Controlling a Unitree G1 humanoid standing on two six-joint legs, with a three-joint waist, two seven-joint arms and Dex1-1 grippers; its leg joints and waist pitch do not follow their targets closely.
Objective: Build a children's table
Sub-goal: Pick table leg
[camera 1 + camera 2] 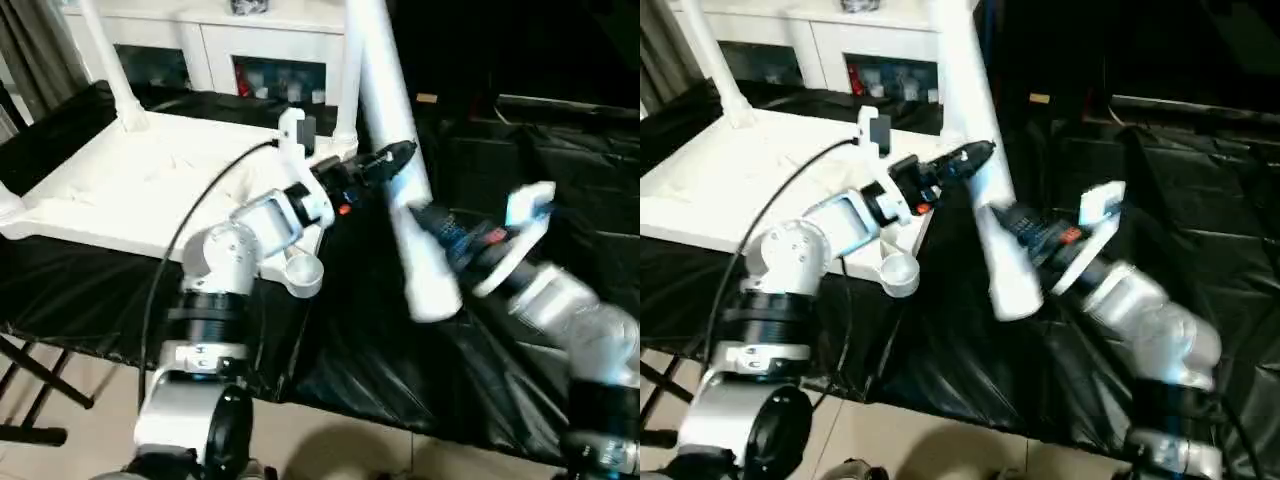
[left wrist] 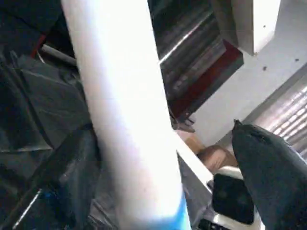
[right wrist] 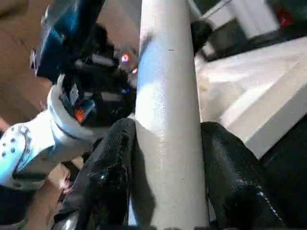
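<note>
The white tabletop [image 1: 130, 190] lies underside up on the black-covered bench. One leg [image 1: 110, 70] stands in its far left corner socket and another [image 1: 348, 90] in its far right one. An empty socket [image 1: 303, 272] shows at the near right corner. My right gripper [image 1: 425, 215] is shut on a loose white leg [image 1: 395, 130], which tilts up and away with its lower end over the cloth. Both right fingers [image 3: 110, 177] press its sides. My left gripper [image 1: 385, 165] is open, and the loose leg [image 2: 124, 120] passes between its fingers [image 2: 273, 172].
A white cabinet [image 1: 250, 60] with glass doors stands behind the bench. Black cloth [image 1: 400, 380] covers the bench to the right of the tabletop. A black cable [image 1: 190, 230] loops over my left forearm. Floor and a dark stand [image 1: 40, 380] show at the near left.
</note>
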